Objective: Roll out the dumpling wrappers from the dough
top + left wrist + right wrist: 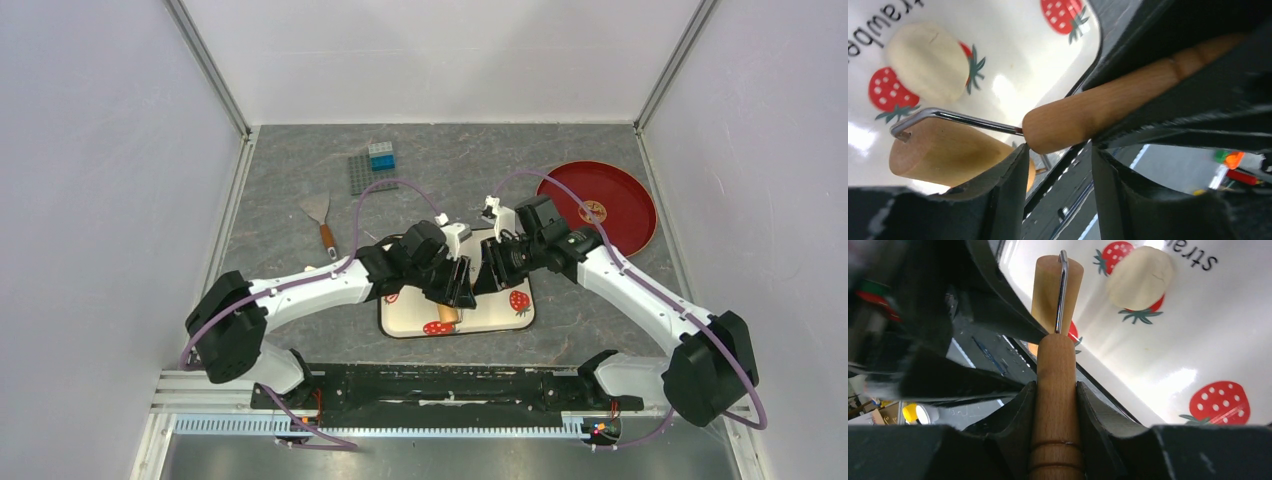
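On the grey table (300, 160), both your grippers meet over the strawberry-print mat (485, 318).
Your right gripper (1055, 386) clamps the wooden roller (943, 150) by its handle. Your left gripper (1058, 155) has its fingers parted at the handle's tip, pinching nothing. The dough (925, 62), a flattened pale patch, lies on the mat overlapping a strawberry print, just clear of the roller's drum.
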### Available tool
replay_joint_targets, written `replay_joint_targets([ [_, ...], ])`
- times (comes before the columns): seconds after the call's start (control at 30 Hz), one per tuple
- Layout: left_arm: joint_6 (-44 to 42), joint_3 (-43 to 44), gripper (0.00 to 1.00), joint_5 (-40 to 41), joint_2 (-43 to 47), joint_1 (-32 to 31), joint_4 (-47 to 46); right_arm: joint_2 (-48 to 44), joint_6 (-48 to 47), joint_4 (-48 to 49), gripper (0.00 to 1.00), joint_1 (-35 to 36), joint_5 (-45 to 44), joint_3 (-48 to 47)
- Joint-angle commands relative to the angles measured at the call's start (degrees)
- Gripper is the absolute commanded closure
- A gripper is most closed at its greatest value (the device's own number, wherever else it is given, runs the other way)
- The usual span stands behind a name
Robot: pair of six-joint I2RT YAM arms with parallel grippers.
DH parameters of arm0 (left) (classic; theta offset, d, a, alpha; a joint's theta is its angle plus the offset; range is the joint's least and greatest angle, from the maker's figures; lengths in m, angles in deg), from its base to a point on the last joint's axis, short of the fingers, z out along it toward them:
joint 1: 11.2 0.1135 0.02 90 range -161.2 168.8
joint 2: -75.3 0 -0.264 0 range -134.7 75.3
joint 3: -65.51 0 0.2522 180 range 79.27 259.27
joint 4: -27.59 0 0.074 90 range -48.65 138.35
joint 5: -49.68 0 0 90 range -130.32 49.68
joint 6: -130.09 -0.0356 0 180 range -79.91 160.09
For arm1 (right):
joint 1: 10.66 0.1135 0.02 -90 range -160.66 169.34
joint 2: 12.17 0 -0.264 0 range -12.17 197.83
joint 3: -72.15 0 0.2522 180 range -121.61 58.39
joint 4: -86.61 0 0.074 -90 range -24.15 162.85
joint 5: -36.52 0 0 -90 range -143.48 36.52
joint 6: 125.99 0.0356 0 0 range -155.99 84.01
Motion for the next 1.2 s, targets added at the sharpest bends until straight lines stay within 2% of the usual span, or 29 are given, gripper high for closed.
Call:
replay_joint_targets([
  [0.0, 7.6, -4.9, 0.44, -10.3, 4.1, 3.4, -18.0, -0.3, -0.5, 0.1, 1.00, 0.3, -3.8, -3.8],
  [0.13, 17.2, -13.8, 0.42, -18.0, 7.1, 10.6, -33.2, -0.3, -0.3, -1.6, 1.00, 0.3, -7.0, -6.8],
  [0.23, 20.6, -19.3, 0.42, -20.9, 9.8, 17.6, -36.7, 0.5, -0.5, -3.7, 1.00, 0.3, -9.0, -10.1],
  [0.3, 20.6, -22.3, 0.42, -22.1, 12.2, 23.4, -34.5, 1.4, -0.8, -5.6, 1.00, 0.3, -10.6, -12.5],
  [0.37, 18.2, -24.1, 0.42, -21.6, 14.7, 29.2, -27.8, 2.4, -1.3, -7.5, 1.00, 0.2, -12.3, -14.8],
  [0.47, 10.9, -23.4, 0.42, -15.9, 17.3, 34.8, -11.5, 4.1, -1.9, -9.8, 1.00, 0.2, -14.9, -18.4],
  [0.57, 3.5, -19.9, 0.42, -5.5, 16.6, 35.3, 3.0, 6.0, -2.5, -11.8, 1.00, 0.2, -16.5, -21.1],
  [0.67, 1.1, -18.8, 0.42, -1.6, 12.7, 35.3, 7.4, 7.9, -3.1, -13.6, 1.00, 0.3, -17.4, -23.0],
  [0.93, 1.5, -23.0, 0.46, -0.7, 6.9, 35.3, 3.6, 11.7, -4.4, -16.9, 1.00, 0.4, -18.3, -25.8],
  [1.07, 1.6, -25.0, 0.54, -1.1, 5.6, 35.1, 0.9, 12.8, -4.7, -18.4, 1.00, 0.4, -18.9, -26.8],
  [1.17, 1.0, -25.9, 0.66, -0.3, 4.2, 35.1, 0.4, 13.6, -4.9, -19.2, 1.00, 0.5, -19.1, -27.4],
])
